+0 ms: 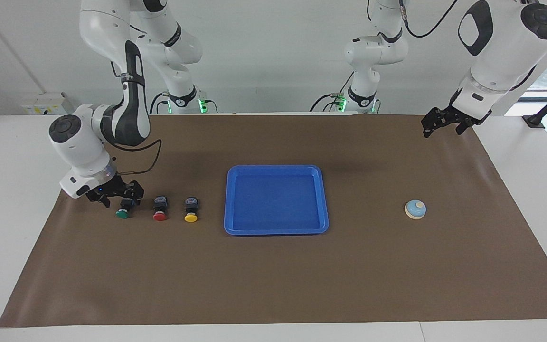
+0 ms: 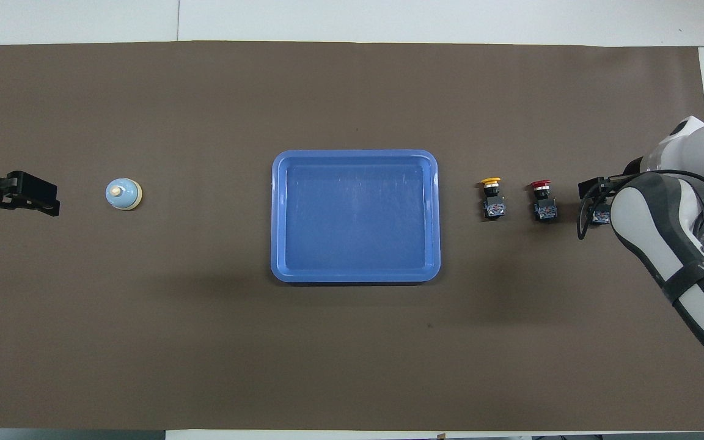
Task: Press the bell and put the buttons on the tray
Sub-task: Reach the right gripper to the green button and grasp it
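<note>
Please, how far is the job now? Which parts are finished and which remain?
Done: nothing shows as finished; the tray holds no buttons. In hand: the right gripper, fingers open, is down at the green button, the one nearest the right arm's end. Left: the green, red button and yellow button must reach the tray; whether the bell was pressed cannot be told. The left gripper waits, open.

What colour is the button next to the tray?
Yellow: its cap shows best in the facing view, beside the tray.
</note>
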Available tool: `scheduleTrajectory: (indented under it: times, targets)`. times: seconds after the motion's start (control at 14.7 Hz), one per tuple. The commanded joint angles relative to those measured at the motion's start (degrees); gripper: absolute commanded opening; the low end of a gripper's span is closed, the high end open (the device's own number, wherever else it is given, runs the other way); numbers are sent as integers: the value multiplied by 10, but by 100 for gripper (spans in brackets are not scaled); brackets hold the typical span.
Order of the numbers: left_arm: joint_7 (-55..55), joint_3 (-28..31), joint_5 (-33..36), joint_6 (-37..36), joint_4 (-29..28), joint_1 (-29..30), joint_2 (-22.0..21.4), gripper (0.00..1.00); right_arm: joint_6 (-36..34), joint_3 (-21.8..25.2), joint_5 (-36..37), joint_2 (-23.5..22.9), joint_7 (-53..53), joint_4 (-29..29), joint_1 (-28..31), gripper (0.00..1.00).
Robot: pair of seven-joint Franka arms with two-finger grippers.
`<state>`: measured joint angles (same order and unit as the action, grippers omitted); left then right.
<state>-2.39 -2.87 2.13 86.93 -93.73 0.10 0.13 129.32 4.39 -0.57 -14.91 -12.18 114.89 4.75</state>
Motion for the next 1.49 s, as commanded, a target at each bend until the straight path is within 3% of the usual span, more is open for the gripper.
scheduleTrajectory:
  times: [0.0, 0.41, 0.54, 0.68, 0.81, 1.02, 1.15, 1.29, 1.42]
  targets:
    - [-1, 5, -6, -4, -9, -9, -13, 100, 5, -6, 2, 0, -17, 16, 13, 100]
    - [-5, 8, -5, -3, -8, -1, -13, 100, 15, -7, 2, -10, -14, 36, 12, 100]
    - [-5, 9, -5, -4, -9, 0, -13, 100, 16, -6, 2, -9, -14, 44, 13, 89]
    - [-5, 8, -5, -4, -9, -1, -13, 100, 34, -6, -2, -8, -11, 53, 14, 59]
    - [-5, 8, -5, -4, -9, -1, -13, 100, 41, -7, -2, -8, -10, 58, 18, 2]
    - [-5, 8, -5, -4, -9, -1, -13, 100, 28, -12, -3, 0, 4, 34, 6, 0]
    - [-5, 8, -5, -4, -9, -1, -13, 100, -32, -18, -4, 13, 45, -11, -23, 0]
    - [-5, 8, -5, -4, -9, -1, -13, 100, -101, -20, -7, 13, 152, -69, -92, 0]
    - [-5, 8, -5, -4, -9, -1, -13, 100, -116, -20, -7, 9, 288, -96, -168, 0]
